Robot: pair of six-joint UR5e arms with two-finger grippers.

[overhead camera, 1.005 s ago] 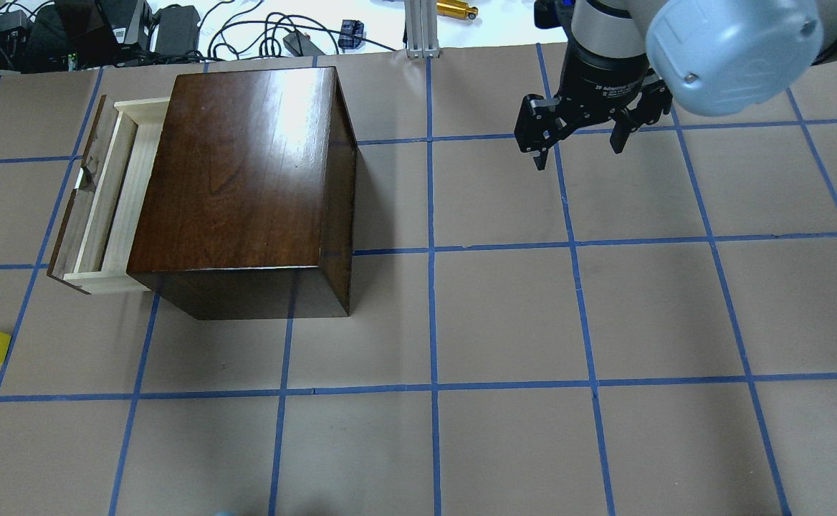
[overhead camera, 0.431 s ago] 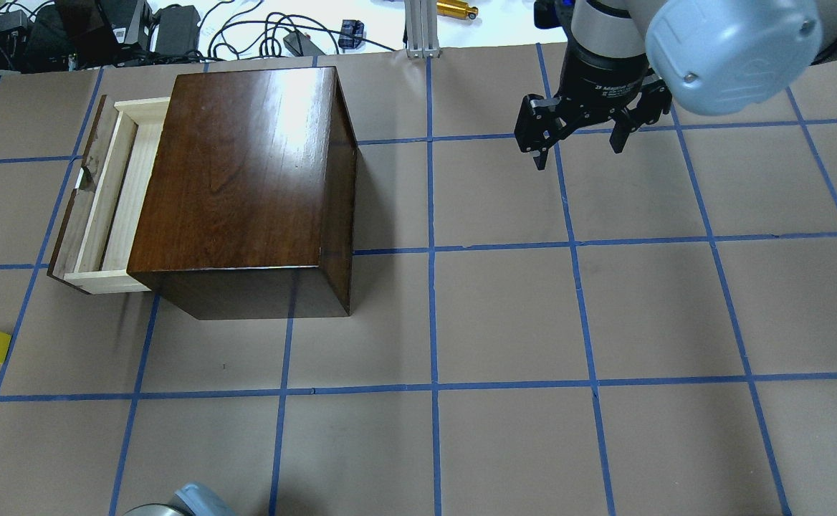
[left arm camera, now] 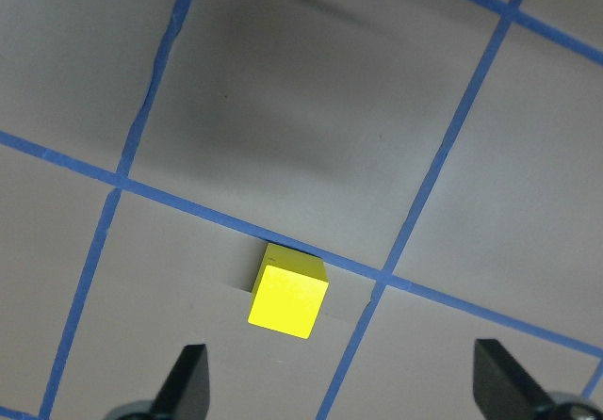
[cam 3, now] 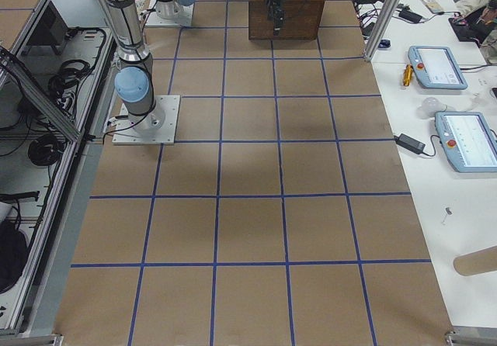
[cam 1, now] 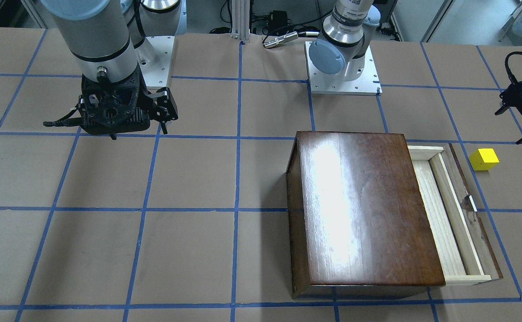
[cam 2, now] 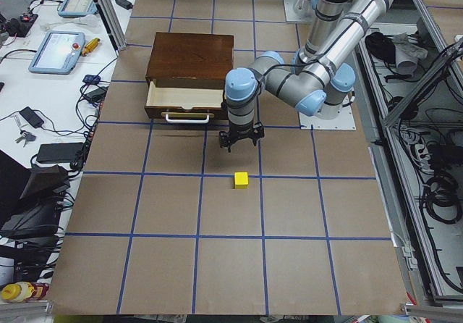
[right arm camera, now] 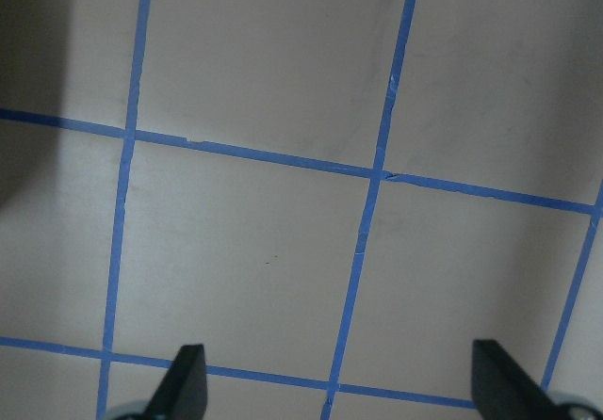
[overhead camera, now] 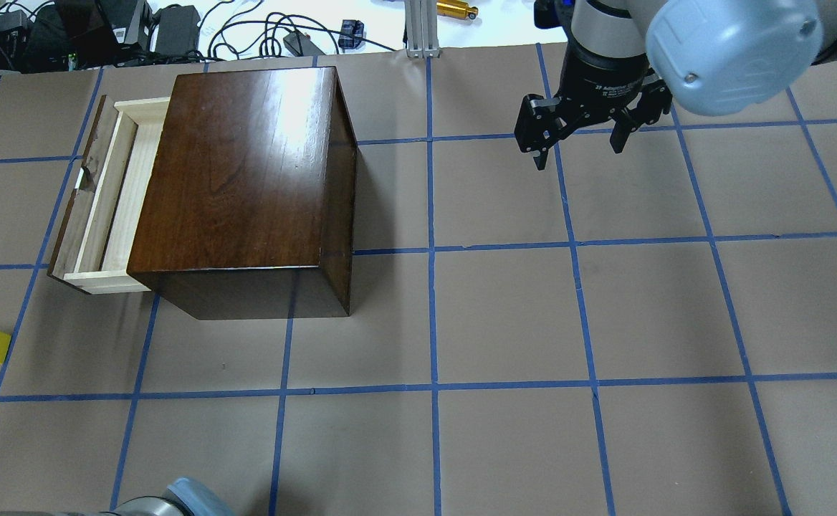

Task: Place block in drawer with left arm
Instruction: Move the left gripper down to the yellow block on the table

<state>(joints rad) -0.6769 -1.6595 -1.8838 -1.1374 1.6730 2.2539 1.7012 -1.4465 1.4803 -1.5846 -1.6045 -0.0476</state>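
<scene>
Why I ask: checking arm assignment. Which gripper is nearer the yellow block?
Left. The left gripper hovers close by the block; the right gripper hangs far across the table.

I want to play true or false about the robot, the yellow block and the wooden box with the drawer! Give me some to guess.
The small yellow cube block sits on the brown table, outside the pale wooden drawer. True.
The drawer of the glossy dark brown box is shut. False: it is pulled open.
The silver left arm grips the block in its jaws. False: the jaws are open and clear of it.
The silver right arm has open, empty jaws. True.
</scene>
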